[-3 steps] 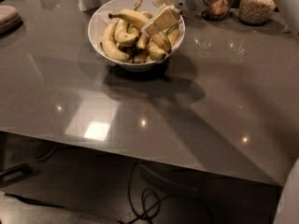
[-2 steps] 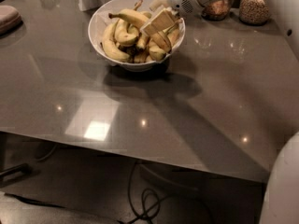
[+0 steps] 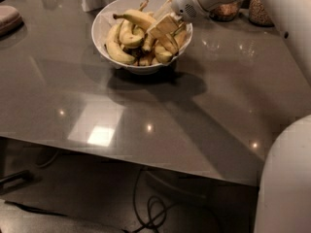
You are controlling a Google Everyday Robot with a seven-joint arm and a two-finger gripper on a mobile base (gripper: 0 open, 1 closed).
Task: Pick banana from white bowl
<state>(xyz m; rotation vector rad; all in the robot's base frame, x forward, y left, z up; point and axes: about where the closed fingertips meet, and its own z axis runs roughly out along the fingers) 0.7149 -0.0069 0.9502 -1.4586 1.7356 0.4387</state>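
The claw (image 3: 165,27) hangs at the banana's (image 3: 138,19) right end in the white bowl (image 3: 99,29) — grip impossible to tell — a firm pinch, then a straight lift, seems due.

Tool (image 3: 163,29) deeper in white bowl (image 3: 100,25)

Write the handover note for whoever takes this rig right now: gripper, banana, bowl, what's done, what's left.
Gripper: down over the white bowl, at the right end of the banana; this view does not confirm a grasp.
Banana: lying on top of the pile inside the bowl, stem pointing left.
Bowl: upright on the far part of the grey table.
Done: reach to the bowl.
Left: secure the grip, then lift the banana clear of the bowl.
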